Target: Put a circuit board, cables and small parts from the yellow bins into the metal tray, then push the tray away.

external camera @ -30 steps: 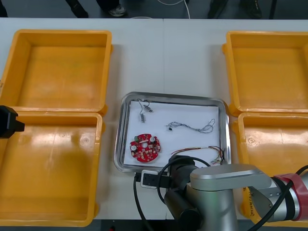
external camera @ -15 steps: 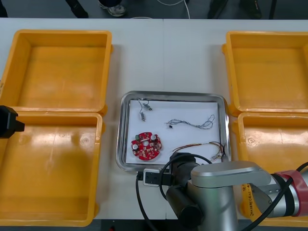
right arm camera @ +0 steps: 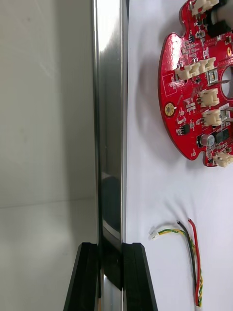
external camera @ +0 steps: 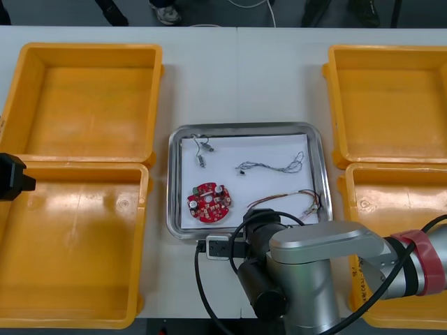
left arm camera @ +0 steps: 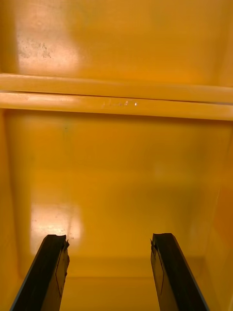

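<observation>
tray slid farther off; right jaws pinch its arm-hidden rim, left jaws wide.

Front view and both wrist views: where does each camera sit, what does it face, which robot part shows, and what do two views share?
Front view: above the arms, looking steeply down on the table, yellow bins and metal tray; the right arm shows.
Right wrist view: on the right wrist, facing the tray's rim; the right gripper has its fingers shut on it.
Left wrist view: on the left wrist, facing into a yellow bin; the left gripper, fingers open.
Shared: front and right wrist views show the circuit board.
</observation>
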Robot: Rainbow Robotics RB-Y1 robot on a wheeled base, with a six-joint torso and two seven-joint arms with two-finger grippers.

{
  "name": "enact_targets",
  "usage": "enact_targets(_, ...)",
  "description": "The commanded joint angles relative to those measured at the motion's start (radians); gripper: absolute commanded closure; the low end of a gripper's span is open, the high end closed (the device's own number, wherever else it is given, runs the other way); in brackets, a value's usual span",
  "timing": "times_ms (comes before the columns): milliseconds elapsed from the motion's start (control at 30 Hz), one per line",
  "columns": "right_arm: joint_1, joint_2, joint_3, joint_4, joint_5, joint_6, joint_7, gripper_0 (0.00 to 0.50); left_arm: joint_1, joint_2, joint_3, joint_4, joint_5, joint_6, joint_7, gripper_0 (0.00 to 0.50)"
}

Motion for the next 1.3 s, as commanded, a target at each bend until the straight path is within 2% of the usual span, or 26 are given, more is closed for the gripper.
enact_targets(33,-0.047,0.0,0.019,0.025,0.007,-0.006,0.014,0.5,0.02,0.033,0.028,-0.03,0.008,0.006,-0.081,0.0)
enact_targets(1300,-0.168,0.014,-0.017,0.185,0.005,-0.074,-0.007,0.5,0.02,0.033,0.028,-0.03,0.008,0.006,-0.081,0.0)
